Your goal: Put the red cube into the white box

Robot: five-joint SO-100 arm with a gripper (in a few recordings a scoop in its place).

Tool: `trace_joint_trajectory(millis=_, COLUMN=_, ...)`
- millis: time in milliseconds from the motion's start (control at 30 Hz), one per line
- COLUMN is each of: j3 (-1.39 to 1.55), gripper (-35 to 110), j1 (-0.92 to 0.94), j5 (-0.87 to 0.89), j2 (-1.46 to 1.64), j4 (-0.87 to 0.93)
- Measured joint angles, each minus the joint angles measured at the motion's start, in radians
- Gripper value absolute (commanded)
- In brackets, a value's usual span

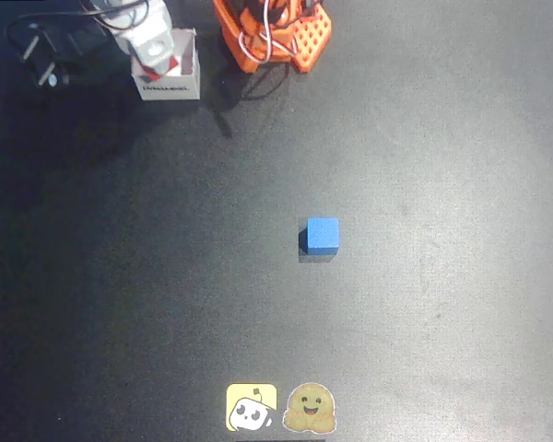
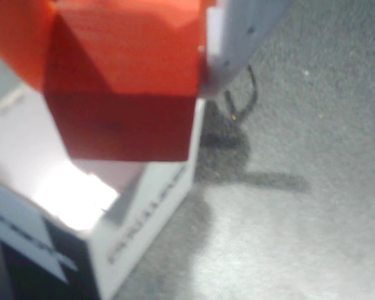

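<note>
The red cube point(image 2: 125, 94) hangs just over the open top of the white box point(image 2: 144, 219), pinched between an orange finger on the left and a white finger on the right in the wrist view. My gripper point(image 2: 122, 37) is shut on it. In the overhead view the gripper point(image 1: 155, 44) is at the top left, over the white box point(image 1: 169, 89), and a bit of the red cube point(image 1: 173, 63) shows inside the box's outline. The box has dark printed text on its near wall.
A blue cube point(image 1: 323, 235) sits alone near the middle of the dark table. The orange arm base point(image 1: 272, 32) stands at the top centre. A black cable and plug point(image 1: 41, 55) lie at the top left. Two stickers point(image 1: 281, 408) mark the bottom edge.
</note>
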Motion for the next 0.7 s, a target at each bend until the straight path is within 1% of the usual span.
trace_joint_trajectory(millis=233, j3=0.015, gripper=0, j1=0.064, j5=-0.026, j2=0.000, j4=0.000)
trace_joint_trajectory(millis=600, j3=0.021, gripper=0, j1=0.084, j5=-0.038, j2=0.000, j4=0.000)
trace_joint_trajectory(millis=700, j3=0.031, gripper=13, j1=0.097, j5=-0.031, j2=0.000, j4=-0.002)
